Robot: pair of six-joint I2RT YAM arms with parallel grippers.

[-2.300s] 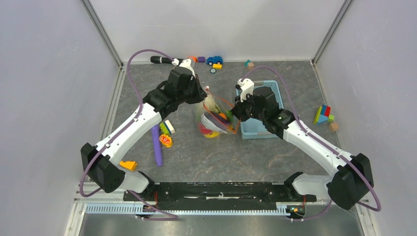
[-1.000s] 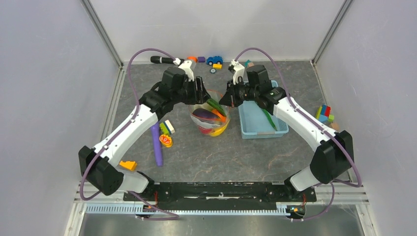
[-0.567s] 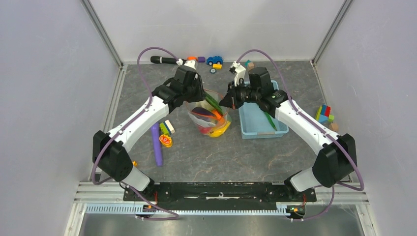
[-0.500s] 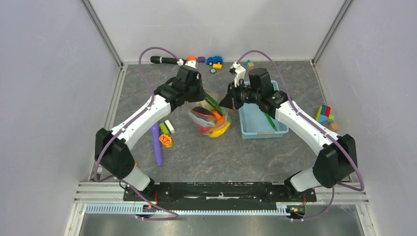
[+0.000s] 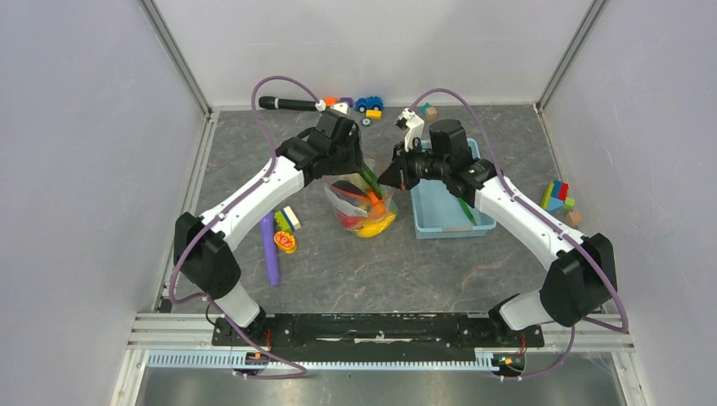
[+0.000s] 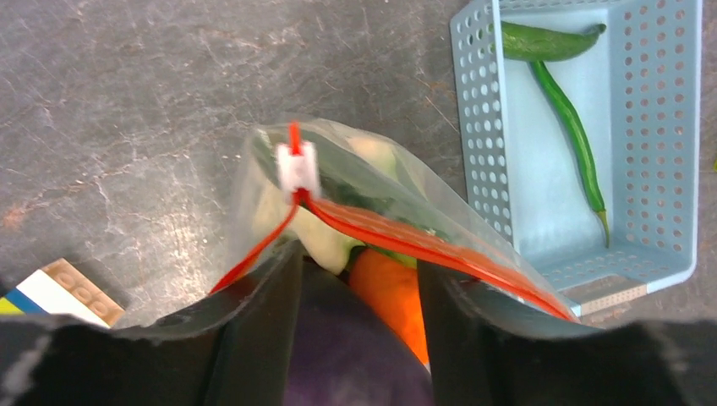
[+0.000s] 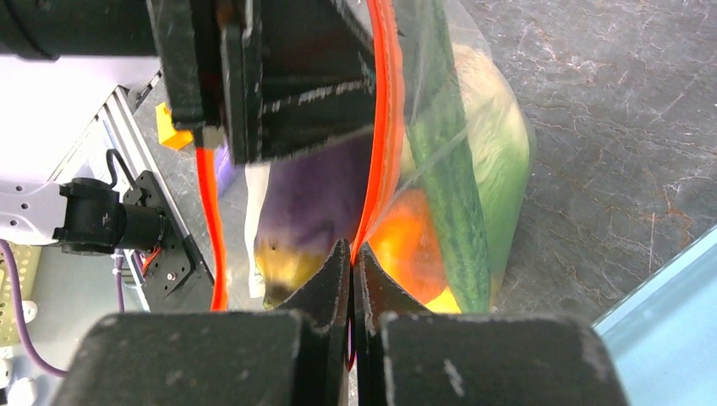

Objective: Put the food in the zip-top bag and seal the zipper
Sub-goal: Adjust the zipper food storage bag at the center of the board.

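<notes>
The clear zip-top bag [image 5: 362, 213] stands at mid-table, its mouth up. It holds food: a purple eggplant [image 7: 309, 199], an orange piece [image 7: 407, 245], a green cucumber [image 7: 452, 194] and pale green cabbage [image 7: 500, 144]. The orange-red zipper [image 6: 406, 244] is parted, with a white slider [image 6: 296, 167] at its far end. My left gripper [image 6: 359, 271] is open inside the mouth, with the eggplant [image 6: 338, 347] and orange piece [image 6: 391, 296] below its fingers. My right gripper [image 7: 351, 254] is shut on one zipper strip [image 7: 380, 127] at the bag's right edge.
A light blue basket [image 5: 441, 230] with thin green pieces [image 6: 575, 135] stands right of the bag. A long purple stick [image 5: 270, 254] and small toys [image 5: 286, 233] lie to the left. Toy blocks [image 5: 556, 199] sit far right, a toy car [image 5: 369, 103] at the back.
My left arm has come down a little over the bag's mouth. Its jaws opened. The right gripper has kept its hold on the bag's edge.
</notes>
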